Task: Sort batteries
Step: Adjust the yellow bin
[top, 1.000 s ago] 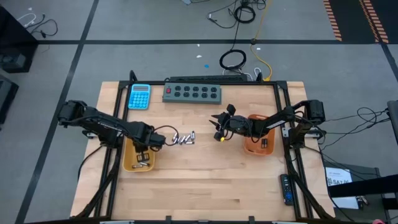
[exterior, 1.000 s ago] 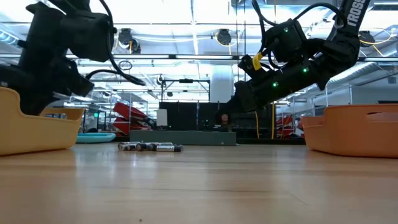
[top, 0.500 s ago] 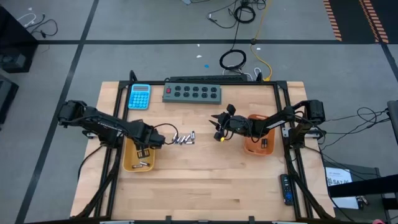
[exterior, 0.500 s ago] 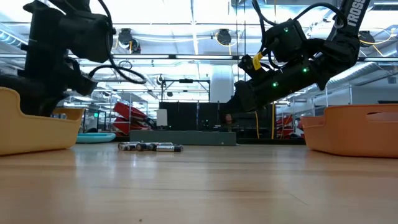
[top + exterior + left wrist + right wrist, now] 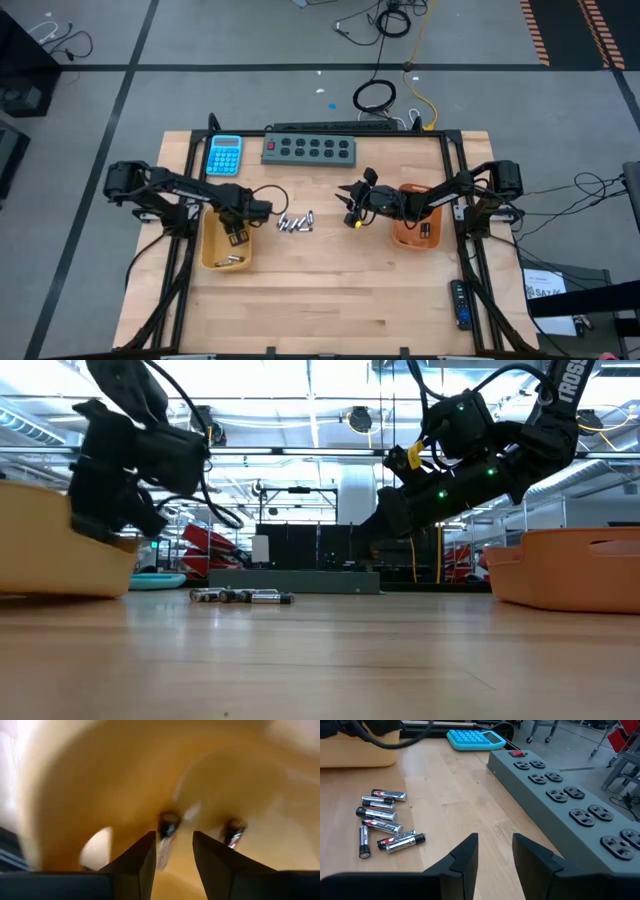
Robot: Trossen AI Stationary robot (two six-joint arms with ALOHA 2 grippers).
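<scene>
The left tool [image 5: 238, 236] hangs over the yellow tray [image 5: 209, 246] near the worktop's left edge, its fingers [image 5: 134, 862] parted with nothing between them. Past those fingers, the left wrist view shows two batteries [image 5: 169, 825] lying on the tray's floor, though the picture is smeared and their make is hard to tell. From above, a cell or two show at the tray's front end.

The right tool [image 5: 351, 214] hovers above the bare wood near the middle of the worktop [image 5: 330, 290], just off the inner side of the orange tray [image 5: 411, 237] that sits by the right edge. Its fingers [image 5: 464, 857] stand apart and hold nothing. A dark item lies in the orange tray; what it is I cannot tell.

Between the two tools, a loose cluster of batteries [image 5: 382, 820] lies on the wood, silvery cells with dark and red bands, closer to the yellow tray than to the orange one.

Along the far edge sits a grey power strip [image 5: 310, 149], with a blue calculator [image 5: 225, 154] beside it toward the far left corner.
</scene>
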